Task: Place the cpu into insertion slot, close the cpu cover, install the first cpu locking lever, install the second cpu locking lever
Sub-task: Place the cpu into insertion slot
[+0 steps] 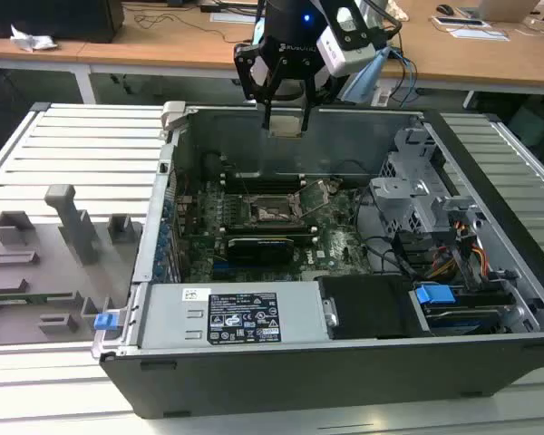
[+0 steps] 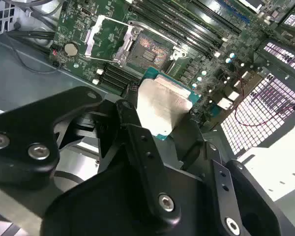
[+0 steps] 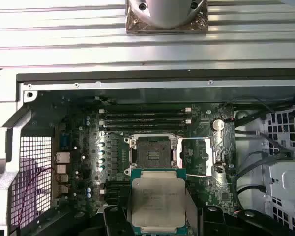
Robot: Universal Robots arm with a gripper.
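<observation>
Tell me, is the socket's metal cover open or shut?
Open: the cover is swung aside, the socket is bare, and the chip is outside it.

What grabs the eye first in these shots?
The cpu, dull silver top showing, is clamped in the black jaws above the open computer case. Under it on the green board, the insertion slot lies bare. The cpu cover is flipped open beside it.
</observation>
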